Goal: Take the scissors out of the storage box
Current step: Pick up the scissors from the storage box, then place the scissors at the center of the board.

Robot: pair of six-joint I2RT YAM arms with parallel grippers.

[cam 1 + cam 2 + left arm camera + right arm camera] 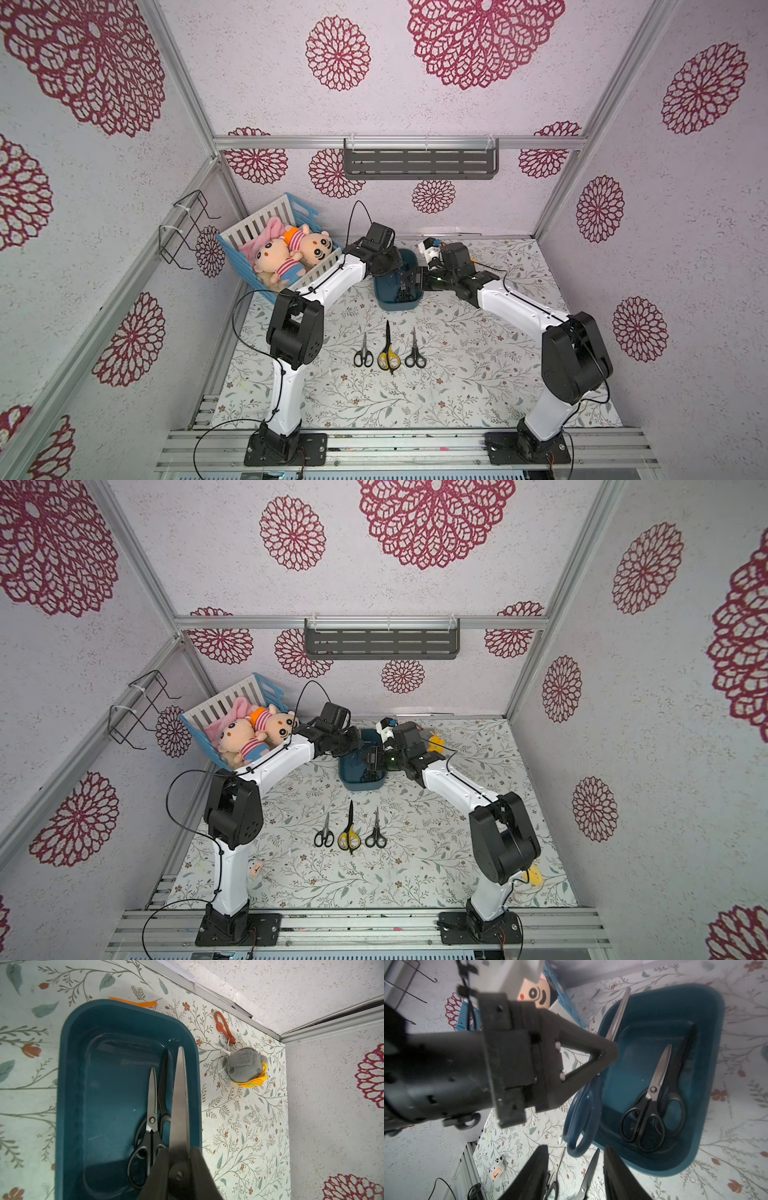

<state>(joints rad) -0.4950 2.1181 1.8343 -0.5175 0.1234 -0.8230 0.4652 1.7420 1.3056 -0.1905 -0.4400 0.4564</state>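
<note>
A pale tabletop (478,374) printed with leafy sprigs is carrying everything, with white walls stamped with maroon flowers standing around it. The dark teal storage box (399,306) is sitting toward the back, between the two wrists. Inside it, two black-handled scissors (152,1105) are lying closed on the floor, touching side by side. The left gripper (610,1051) is pinching tight on the blue-handled scissors (583,1113) near the pivot and holding them raised over the box, with the blade and handle loops sticking out free. The right gripper (575,1147) is hanging at the box's edge with its fingers spread apart and gripping nothing. On the box's side facing the arm bases, set apart from it, the yellow-and-black-handled scissors (388,355) are lying between one black pair (363,353) and a second black pair (414,353), with all blades pointing toward the box. A white-and-blue crate (266,224) is standing near the box beside the left arm, holding plush dolls (291,253). A grey plush keychain (243,1068) is lying just beside the box.
</note>
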